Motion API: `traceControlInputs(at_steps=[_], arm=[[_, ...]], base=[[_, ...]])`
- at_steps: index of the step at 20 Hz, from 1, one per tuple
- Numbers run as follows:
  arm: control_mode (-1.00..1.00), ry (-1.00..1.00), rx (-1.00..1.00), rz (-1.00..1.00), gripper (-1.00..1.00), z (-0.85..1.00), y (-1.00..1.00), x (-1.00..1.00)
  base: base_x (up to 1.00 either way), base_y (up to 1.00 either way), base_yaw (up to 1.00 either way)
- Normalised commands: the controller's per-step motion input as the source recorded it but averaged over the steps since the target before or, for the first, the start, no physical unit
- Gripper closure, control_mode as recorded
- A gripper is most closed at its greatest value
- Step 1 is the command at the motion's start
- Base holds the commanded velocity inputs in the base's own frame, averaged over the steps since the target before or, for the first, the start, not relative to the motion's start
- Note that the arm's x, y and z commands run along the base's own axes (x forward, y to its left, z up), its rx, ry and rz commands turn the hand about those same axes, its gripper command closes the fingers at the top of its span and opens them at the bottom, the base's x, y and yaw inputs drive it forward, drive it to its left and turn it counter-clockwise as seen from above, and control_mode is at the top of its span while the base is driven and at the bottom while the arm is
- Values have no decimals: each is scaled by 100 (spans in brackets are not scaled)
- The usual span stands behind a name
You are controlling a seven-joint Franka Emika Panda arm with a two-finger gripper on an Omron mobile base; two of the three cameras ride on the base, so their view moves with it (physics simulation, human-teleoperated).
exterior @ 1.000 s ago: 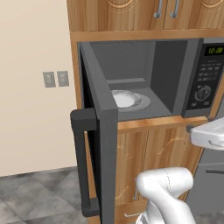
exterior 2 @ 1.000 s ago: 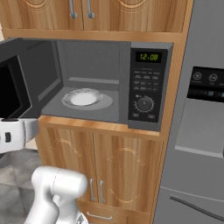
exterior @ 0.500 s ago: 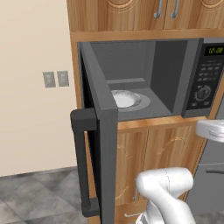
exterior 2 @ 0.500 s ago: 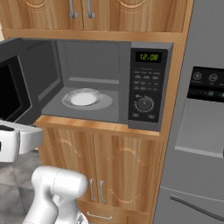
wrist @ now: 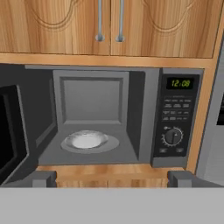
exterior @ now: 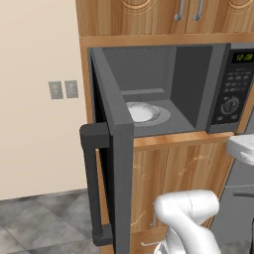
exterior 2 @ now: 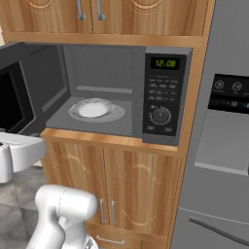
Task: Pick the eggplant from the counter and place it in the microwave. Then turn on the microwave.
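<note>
The microwave (exterior: 198,84) (exterior 2: 163,97) (wrist: 175,118) sits in a wooden cabinet niche. Its door (exterior: 111,149) (exterior 2: 14,97) stands swung wide open to the left. Inside, a white round dish (exterior: 141,111) (exterior 2: 92,108) (wrist: 86,140) rests on the turntable, with nothing else in the cavity. My gripper (wrist: 112,179) faces the cavity from a short way in front, open, with nothing between its fingertips (wrist: 41,178). The white hand shows at the right edge of the left base view and the left edge of the right base view. The eggplant and the counter are out of view.
A grey fridge (exterior 2: 219,146) stands right of the microwave. Wooden cabinet doors (wrist: 109,22) are above it and more (exterior 2: 112,189) are below it. The open door's bar handle (exterior: 92,183) juts toward the base. A beige wall with outlets (exterior: 63,89) is at left.
The hand has dipped slightly and turned a little in front of the microwave. The jaws stayed wide open and the microwave door has not moved.
</note>
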Motion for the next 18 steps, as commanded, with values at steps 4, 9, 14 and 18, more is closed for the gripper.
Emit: traceControlInputs(at_steps=[4,9,14,18], arm=[[-100,-6,-6,-7,-100,0,-12,-3],[-100,6,0,-5,-100,0,-4,1],[-100,4,0,0,-100,0,0,9],[100,0,0,0,-100,0,0,0]], base=[[0,0,0],[0,0,0],[0,0,0],[1,-14,0]])
